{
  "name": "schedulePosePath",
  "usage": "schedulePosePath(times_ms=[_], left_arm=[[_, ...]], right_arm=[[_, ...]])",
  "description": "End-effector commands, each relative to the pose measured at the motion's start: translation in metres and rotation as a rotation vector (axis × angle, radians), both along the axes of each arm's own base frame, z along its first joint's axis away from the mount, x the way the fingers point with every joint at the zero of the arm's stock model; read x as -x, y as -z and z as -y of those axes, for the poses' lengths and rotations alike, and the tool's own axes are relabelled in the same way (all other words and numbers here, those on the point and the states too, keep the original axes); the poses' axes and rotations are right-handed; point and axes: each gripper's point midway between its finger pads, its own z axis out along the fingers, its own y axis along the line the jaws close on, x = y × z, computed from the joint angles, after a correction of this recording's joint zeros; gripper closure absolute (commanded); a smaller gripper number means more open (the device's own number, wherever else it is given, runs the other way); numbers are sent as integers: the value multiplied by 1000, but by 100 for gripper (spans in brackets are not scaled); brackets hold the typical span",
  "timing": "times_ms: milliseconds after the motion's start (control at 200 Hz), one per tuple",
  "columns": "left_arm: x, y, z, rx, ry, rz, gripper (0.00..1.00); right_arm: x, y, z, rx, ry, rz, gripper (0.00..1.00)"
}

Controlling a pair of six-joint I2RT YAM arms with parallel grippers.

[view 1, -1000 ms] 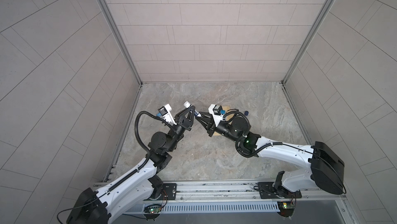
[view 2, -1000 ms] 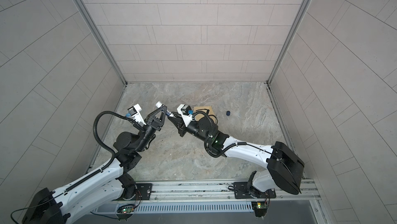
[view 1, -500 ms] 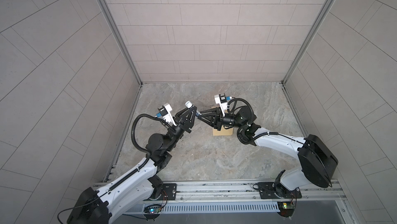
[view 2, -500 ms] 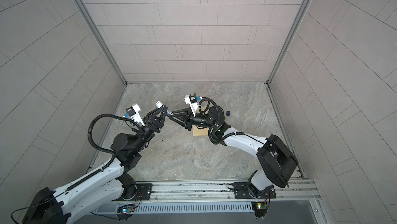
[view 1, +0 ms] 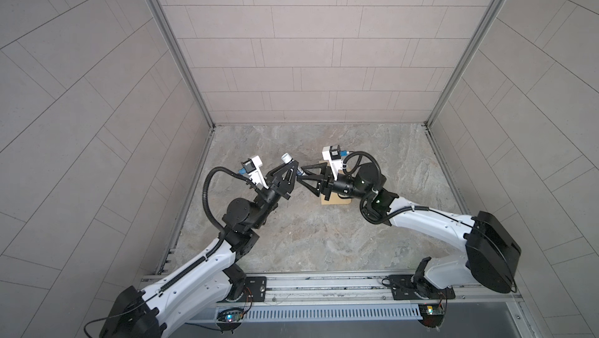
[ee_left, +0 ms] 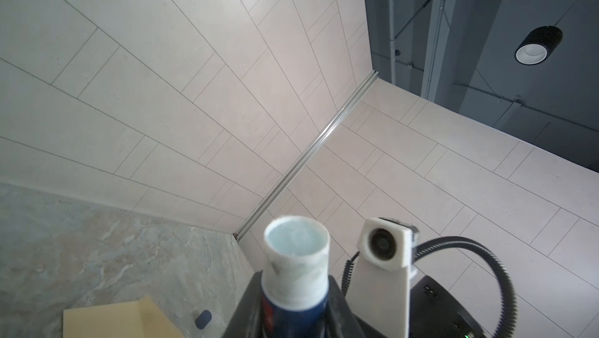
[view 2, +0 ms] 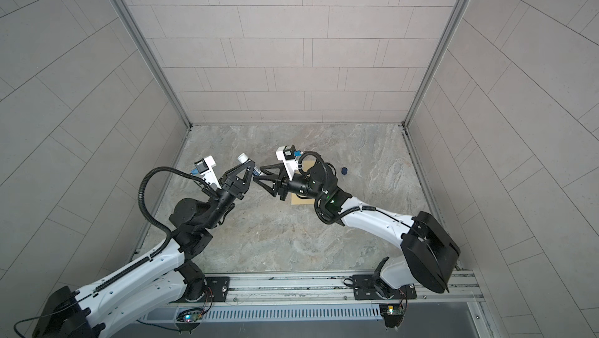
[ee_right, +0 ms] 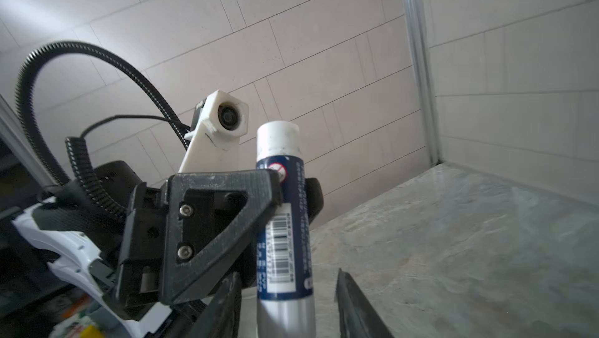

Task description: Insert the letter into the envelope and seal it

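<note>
In both top views the left claw (view 1: pixel 293 170) (view 2: pixel 251 168) is clamped round a glue stick (view 1: pixel 287 159) (view 2: pixel 243 158), holding it up off the worktop (view 1: pixel 324 239) with the white end pointing upward. The right claw (view 1: pixel 301 174) (view 2: pixel 257 175) meets it from the other side. A second ago its jaws were pinched tight at the stick's lower end; now they stand spread. Under the right arm lies the tan envelope (view 1: pixel 335 202) (view 2: pixel 301 200), flat on the worktop, with a small dark cap (view 2: pixel 344 170) a little beyond it.

The left wrist view shows the stick (ee_left: pixel 295 255) uncapped, pale glue filling the open end. The envelope (ee_left: pixel 107 320) is below it, and the cap (ee_left: pixel 203 319) lies just beside the envelope.

In the right wrist view the right claw (ee_right: pixel 285 307) has a finger on either side of the stick's silver base (ee_right: pixel 285 317), with a gap each side, so it grips nothing. The left claw (ee_right: pixel 282 190) alone carries the stick.

The letter shows in no view; I judge it is already inside the envelope. The release suggests a re-grip, and the next step is taking the stick's base again to twist it.
</note>
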Motion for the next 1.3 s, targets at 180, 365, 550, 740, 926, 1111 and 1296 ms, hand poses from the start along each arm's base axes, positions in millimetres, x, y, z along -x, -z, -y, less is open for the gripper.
schedulePosePath(times_ms=[180,365,550,740,926,1111,1296], left_arm=[[1,-14,-17,71,-52,-64,100],[1,-12,-16,75,-48,-74,100],[0,-11,-16,76,-46,-78,100],[0,-10,-16,78,-44,-80,100],[0,-10,-16,83,-42,-85,100],[1,-10,-15,87,-39,-85,100],[1,-10,-16,91,-38,-86,100]], right_arm=[[2,18,21,327,469,418,22],[9,13,11,362,570,525,26],[9,12,3,358,612,553,32],[7,9,2,343,651,554,37],[5,5,-1,337,662,555,42],[3,2,-4,336,665,555,49],[1,2,-5,336,671,549,57]])
